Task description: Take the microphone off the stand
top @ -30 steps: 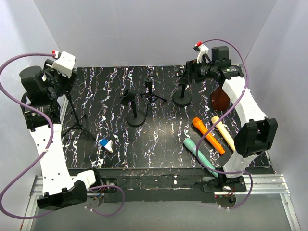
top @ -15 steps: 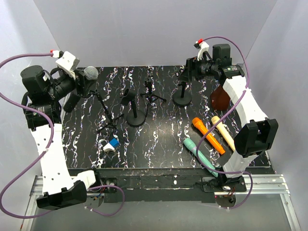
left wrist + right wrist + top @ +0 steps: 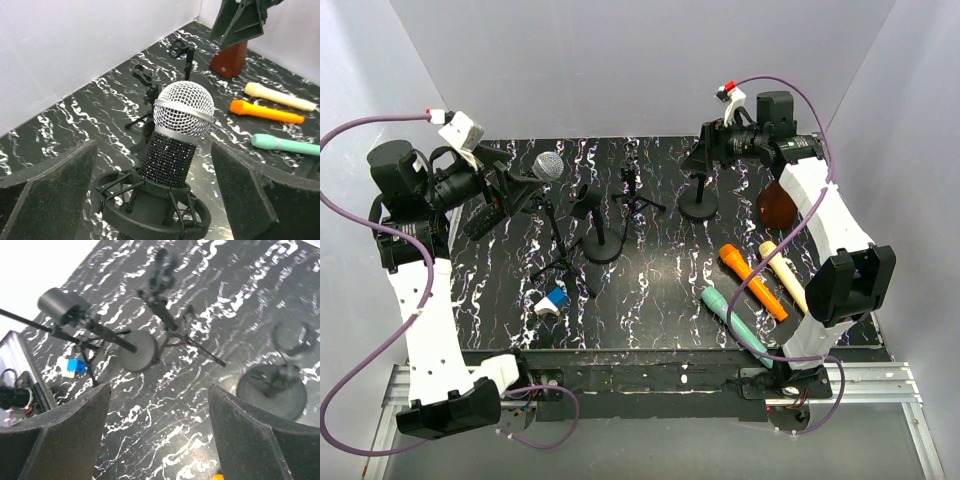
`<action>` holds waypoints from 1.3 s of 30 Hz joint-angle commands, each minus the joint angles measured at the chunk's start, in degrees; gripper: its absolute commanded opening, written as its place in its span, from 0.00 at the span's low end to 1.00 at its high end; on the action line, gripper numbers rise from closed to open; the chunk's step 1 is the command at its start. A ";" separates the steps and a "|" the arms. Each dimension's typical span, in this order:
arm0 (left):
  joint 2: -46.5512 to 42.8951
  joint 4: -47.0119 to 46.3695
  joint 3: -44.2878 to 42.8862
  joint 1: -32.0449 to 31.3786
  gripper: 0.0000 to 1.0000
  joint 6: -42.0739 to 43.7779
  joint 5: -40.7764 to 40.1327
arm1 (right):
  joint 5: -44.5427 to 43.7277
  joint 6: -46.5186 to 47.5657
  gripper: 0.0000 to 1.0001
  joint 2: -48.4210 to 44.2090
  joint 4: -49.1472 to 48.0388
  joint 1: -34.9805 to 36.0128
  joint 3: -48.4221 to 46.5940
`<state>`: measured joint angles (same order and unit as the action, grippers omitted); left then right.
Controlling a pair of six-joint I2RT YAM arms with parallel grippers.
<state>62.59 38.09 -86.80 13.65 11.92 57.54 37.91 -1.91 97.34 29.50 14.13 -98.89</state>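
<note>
Left wrist, left hand [image 3: 154, 165] newly spread, microphone [image 3: 181, 127] between

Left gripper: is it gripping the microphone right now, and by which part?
Nothing is held. The left gripper is open, its pads clear on either side of the microphone, which sits in the stand.

This is a robotics lab test cell, not a lived-in room. Plain pale grey panel walls [image 3: 640, 70] box in a black tabletop with white marble veining [image 3: 650, 290]. Two white-and-black jointed robot arms [image 3: 425, 300] are bolted to a bare aluminium rail frame [image 3: 890, 400] at its near edge, trailing loose purple cables [image 3: 782, 83]. The only contents are props laid out in the open, among them black microphone stands [image 3: 603, 248] and orange, cream and mint-green plastic toy microphones [image 3: 752, 281].
</note>
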 commanded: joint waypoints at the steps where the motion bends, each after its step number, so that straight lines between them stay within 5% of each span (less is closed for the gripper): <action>1: -0.71 3.47 -3.88 -0.03 0.98 -6.12 2.05 | 9.97 -2.74 0.87 -3.73 -8.48 2.56 -0.69; 11: 10.45 50.84 -30.88 -0.11 0.98 27.26 -10.94 | 18.25 -13.63 0.91 -4.19 -21.22 13.46 -5.60; 24: 11.07 52.79 -28.34 -0.38 0.98 31.76 -9.37 | 17.55 -27.09 0.95 9.79 -40.91 25.06 -18.43; 39: 11.86 52.53 -27.63 -4.33 0.96 26.49 -8.41 | 8.41 -32.27 0.95 22.45 -43.38 33.15 -32.33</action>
<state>74.48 76.58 -114.10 9.52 40.58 46.57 49.58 -31.83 118.80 -10.22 46.72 -127.26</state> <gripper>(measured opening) 0.966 0.953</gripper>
